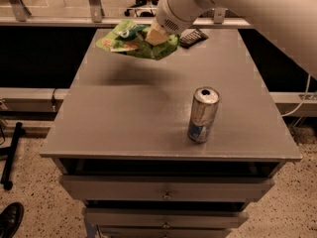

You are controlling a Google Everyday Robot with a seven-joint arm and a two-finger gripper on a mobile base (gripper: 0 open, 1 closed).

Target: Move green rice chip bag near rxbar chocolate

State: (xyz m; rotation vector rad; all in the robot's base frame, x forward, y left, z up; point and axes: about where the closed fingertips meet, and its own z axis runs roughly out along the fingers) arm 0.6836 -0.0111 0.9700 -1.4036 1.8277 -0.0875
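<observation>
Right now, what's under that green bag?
The green rice chip bag hangs from the gripper near the far edge; under it, table top and its shadow. Its underside is hidden.

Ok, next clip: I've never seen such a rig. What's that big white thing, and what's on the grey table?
The white shape is a robot arm reaching in from the upper right. Its claw is shut on a crinkled light-green snack bag, held above the grey cabinet top, shadow beneath. The one camera looks down from the front. By the far edge, just right of the bag, lies a small flat dark wrapped bar. A silver-blue drink can stands upright nearer the front.
</observation>
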